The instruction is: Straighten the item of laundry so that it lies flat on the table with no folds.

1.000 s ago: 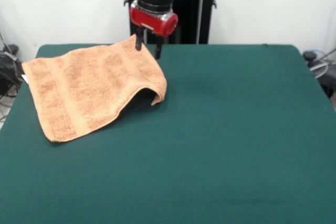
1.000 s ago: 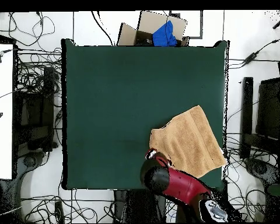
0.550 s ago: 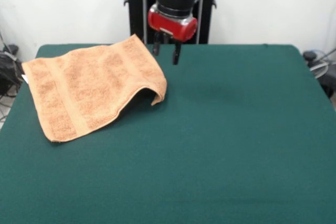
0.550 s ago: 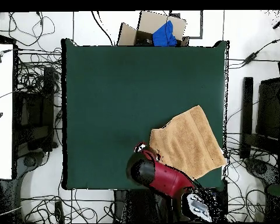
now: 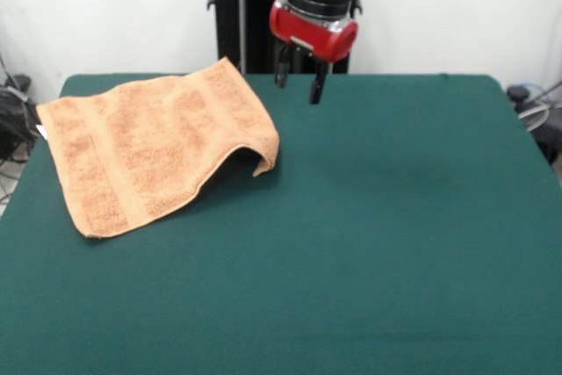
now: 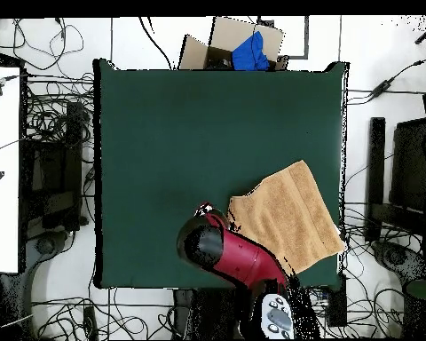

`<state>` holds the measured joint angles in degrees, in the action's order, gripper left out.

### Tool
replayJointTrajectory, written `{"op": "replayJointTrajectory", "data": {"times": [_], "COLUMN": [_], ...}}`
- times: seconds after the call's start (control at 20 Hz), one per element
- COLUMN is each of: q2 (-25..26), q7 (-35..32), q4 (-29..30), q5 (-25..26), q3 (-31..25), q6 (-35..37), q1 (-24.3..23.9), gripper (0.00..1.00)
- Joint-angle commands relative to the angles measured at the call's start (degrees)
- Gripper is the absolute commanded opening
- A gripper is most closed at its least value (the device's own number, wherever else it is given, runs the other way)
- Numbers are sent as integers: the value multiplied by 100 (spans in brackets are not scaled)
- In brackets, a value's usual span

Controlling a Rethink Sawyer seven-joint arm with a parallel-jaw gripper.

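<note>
the towel (image 5: pixel 149 151) lies on the tabletop (image 5: pixel 378 243) toward its left side in the front view, mostly spread out, but one corner near the middle of the tabletop (image 5: pixel 263 154) curls under itself and humps up off the surface — so the job is not done. the end effector (image 5: pixel 299 82) hangs in the air above the far edge, just to the right of the towel's far corner and apart from the cloth, its two fingers parted a little and holding nothing. from overhead, the arm's red body covers it, beside the towel (image 6: pixel 287 218). this reads as a gap between grasps. the next move calls for dropping onto that curled corner, pinching only the top layer, and drawing it outward — away from the towel's middle — until the fold opens flat.
</note>
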<state>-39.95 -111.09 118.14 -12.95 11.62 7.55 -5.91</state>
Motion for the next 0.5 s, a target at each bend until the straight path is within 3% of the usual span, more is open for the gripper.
{"op": "replayJointTrajectory", "data": {"times": [0.05,0.5], "q2": [86,483], "q7": [-1383,-1432], "q4": [-694,-1006], "q5": [-559,-809], "q3": [384,511], "q6": [680,552], "q1": [225,388], "gripper": [100,100]}}
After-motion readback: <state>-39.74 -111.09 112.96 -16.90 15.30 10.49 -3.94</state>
